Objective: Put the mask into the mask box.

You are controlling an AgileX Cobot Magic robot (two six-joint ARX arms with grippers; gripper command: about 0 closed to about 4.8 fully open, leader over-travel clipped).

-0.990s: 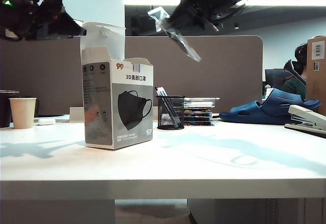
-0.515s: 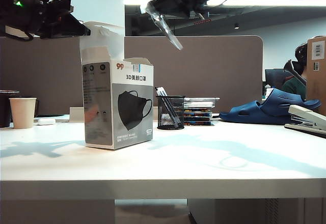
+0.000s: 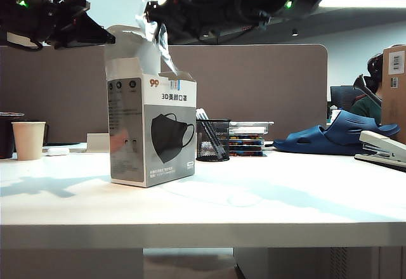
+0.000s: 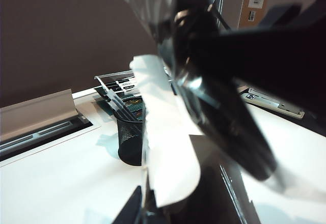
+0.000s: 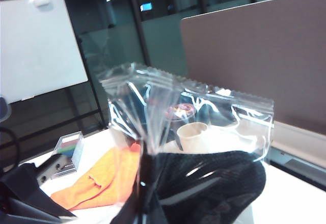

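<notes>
Mask (image 3: 162, 47) above mask box (image 3: 152, 130)

The left gripper (image 3: 108, 37) was up high on the left, arm level, its closed jaws pinching the rear top flap of the mask box (image 3: 152, 130). The right arm stretched across from the upper right, well above the table, and its gripper (image 3: 154, 20) hung over the open carton. Its jaws were clamped on the mask (image 3: 162, 47), which dangled below the fingertips with the wrapper's lower end just above the opening.
</notes>
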